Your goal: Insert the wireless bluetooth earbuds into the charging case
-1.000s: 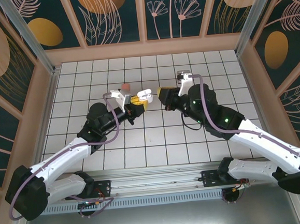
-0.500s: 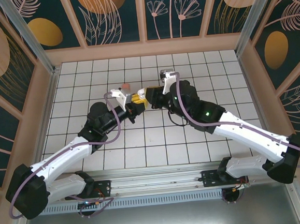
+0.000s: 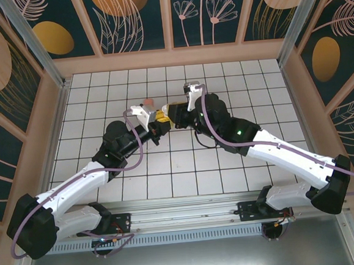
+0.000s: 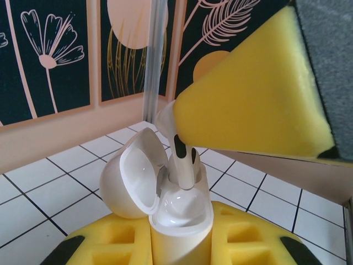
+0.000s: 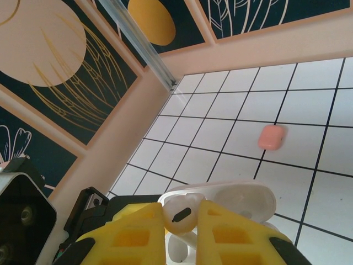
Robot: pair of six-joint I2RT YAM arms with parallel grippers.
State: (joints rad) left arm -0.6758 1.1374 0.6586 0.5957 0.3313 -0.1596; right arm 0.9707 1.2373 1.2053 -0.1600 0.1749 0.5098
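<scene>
We judge insertion begun but incomplete: the left end effector (image 3: pixel 161 121) clamps the open charging case (image 4: pixel 179 218) at lower centre frame, and the right end effector (image 5: pixel 180 229) pinches a white earbud (image 4: pixel 182 164), stem entering the case, not yet seated.

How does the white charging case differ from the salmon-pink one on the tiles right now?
The white case is clamped upright in the left gripper; the pink case lies loose on the tiled floor. The white case's lid is swung open; the pink case looks closed. The right gripper holds a white earbud stem-down at the white case's opening; nothing is at the pink case. Both are small and rounded.
</scene>
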